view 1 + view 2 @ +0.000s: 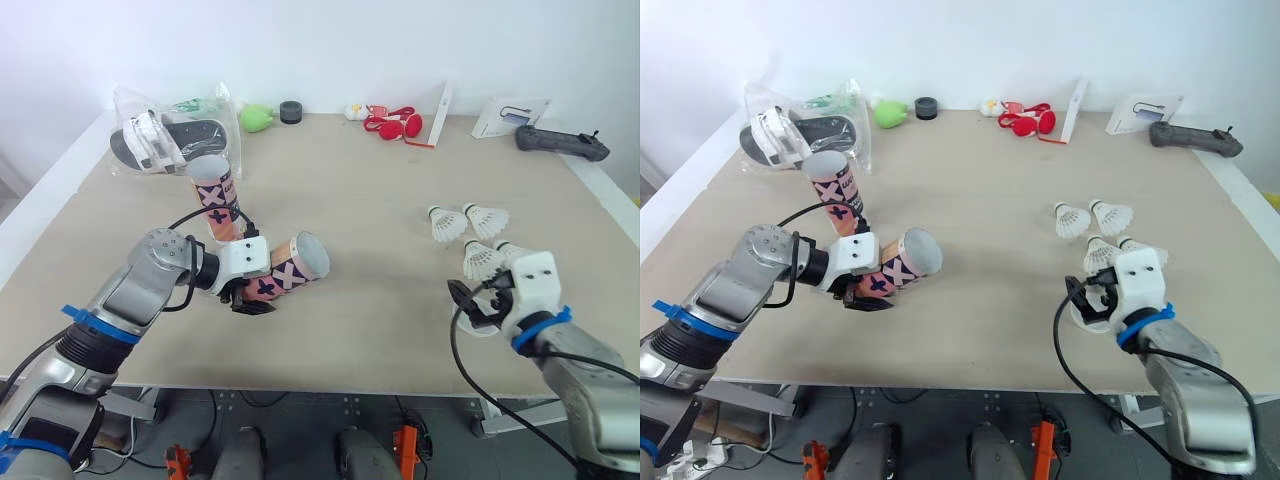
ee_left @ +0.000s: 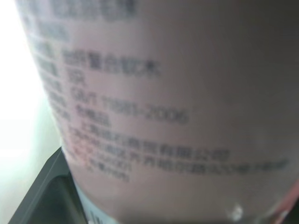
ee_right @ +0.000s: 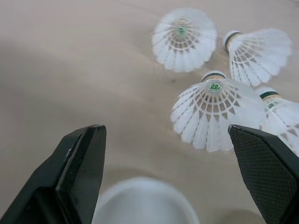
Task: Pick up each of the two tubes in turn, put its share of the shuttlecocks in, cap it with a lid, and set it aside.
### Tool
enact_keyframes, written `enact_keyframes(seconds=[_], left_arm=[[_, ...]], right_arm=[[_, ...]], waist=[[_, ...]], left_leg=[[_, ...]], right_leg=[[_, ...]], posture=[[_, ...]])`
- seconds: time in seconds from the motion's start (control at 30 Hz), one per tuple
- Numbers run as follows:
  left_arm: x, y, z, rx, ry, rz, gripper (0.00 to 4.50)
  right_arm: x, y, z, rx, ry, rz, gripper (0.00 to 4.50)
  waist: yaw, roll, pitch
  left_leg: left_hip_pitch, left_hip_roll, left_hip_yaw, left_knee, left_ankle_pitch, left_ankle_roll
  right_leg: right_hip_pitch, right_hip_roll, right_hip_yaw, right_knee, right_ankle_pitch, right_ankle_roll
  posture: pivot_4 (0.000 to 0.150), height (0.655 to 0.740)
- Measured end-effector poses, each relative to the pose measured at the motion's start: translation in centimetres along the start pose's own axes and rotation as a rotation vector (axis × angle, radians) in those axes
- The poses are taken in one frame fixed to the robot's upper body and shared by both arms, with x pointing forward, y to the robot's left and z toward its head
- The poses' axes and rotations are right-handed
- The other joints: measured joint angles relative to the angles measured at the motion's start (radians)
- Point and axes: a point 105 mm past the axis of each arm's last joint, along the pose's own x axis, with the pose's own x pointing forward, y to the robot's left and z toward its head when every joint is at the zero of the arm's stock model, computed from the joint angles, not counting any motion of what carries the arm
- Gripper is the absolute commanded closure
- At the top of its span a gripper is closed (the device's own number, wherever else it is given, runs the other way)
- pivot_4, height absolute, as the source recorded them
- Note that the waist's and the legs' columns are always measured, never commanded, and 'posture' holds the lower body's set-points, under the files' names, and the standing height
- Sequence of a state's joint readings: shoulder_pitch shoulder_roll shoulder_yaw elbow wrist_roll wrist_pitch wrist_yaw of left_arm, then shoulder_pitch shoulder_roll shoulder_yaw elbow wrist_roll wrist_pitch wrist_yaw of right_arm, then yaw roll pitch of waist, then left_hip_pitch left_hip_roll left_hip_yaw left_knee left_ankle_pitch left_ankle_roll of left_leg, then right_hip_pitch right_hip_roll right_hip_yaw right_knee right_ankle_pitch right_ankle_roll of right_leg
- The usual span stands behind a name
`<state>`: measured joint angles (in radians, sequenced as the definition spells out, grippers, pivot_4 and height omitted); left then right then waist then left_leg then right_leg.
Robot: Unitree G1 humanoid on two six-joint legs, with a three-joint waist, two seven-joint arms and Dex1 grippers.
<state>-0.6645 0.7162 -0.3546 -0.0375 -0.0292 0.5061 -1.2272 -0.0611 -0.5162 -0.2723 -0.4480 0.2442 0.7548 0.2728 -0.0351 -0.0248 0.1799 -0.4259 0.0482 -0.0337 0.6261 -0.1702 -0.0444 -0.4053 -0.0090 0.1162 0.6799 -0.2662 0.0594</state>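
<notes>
Okay, tan table [image 1: 380, 330], white wall [image 1: 350, 40]; left gripper [image 1: 255, 298] clamps pink tube [image 1: 295, 262] printed "GB/T 11881-2006"; right gripper [image 3: 166, 130] spread wide near white lid [image 3: 142, 200].

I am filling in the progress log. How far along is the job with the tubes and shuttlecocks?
Done: one pink tube filled, capped and set aside, standing upright behind; four white feather shuttlecocks lie loose on the beige table. In hand: the left gripper is shut on one pink patterned cardboard tube, tilted low over the table; the right gripper hangs open above a round white lid. Left: filling and capping the held tube and setting it aside.
</notes>
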Motion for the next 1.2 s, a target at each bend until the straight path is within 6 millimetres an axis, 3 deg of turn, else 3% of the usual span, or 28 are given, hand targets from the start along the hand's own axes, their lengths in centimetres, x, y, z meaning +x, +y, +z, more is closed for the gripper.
enact_keyframes(seconds=[0.17,0.43,0.93,1.03,1.17,1.2], left_arm=[[0.0,0.0,0.1,0.003,-0.001,-0.001,0.84],[-0.2,-0.2,0.0,-0.008,0.005,0.008,0.84],[-0.4,-0.3,-0.1,-0.025,0.011,0.026,0.84],[-0.4,-0.3,-0.1,-0.025,0.011,0.026,0.84],[-0.4,-0.4,-0.1,-0.025,0.011,0.025,0.84],[-0.4,-0.4,-0.1,-0.025,0.011,0.025,0.84]], right_arm=[[2.5,0.3,-0.5,0.032,0.003,-0.038,0.02],[4.8,-0.1,-1.0,0.039,0.015,-0.086,0.02],[6.5,-0.3,-0.6,0.072,-0.016,-0.118,0.02],[6.5,-0.3,-0.6,0.072,-0.015,-0.120,0.77],[6.4,-0.5,-0.7,0.078,-0.006,-0.126,2.72],[6.4,-0.5,-0.9,0.080,0.000,-0.127,2.72]], waist=[[0.001,0.000,0.000],[-0.004,0.000,0.000],[-0.011,0.000,0.000],[-0.011,0.000,0.000],[-0.011,0.000,0.000],[-0.011,0.000,0.000]], left_leg=[[-0.001,0.000,0.000,-0.001,0.000,0.000],[0.000,0.000,0.000,-0.002,0.000,0.000],[0.000,0.000,0.000,-0.002,0.000,0.000],[0.000,0.000,0.000,-0.002,0.000,0.000],[0.000,0.000,0.000,-0.002,0.000,0.000],[0.000,0.000,0.000,-0.002,0.000,0.000]], right_leg=[[0.000,0.000,0.000,0.000,-0.001,0.001],[0.000,0.000,0.000,0.000,0.000,0.003],[0.000,0.000,0.000,0.000,0.001,0.004],[0.000,0.000,0.000,0.000,0.001,0.004],[0.000,0.000,0.000,0.000,0.001,0.004],[0.000,0.000,0.000,0.000,0.001,0.004]], posture=[[0.150,0.7400],[0.150,0.7400],[0.150,0.7400],[0.150,0.7400],[0.150,0.7400],[0.150,0.7400]])
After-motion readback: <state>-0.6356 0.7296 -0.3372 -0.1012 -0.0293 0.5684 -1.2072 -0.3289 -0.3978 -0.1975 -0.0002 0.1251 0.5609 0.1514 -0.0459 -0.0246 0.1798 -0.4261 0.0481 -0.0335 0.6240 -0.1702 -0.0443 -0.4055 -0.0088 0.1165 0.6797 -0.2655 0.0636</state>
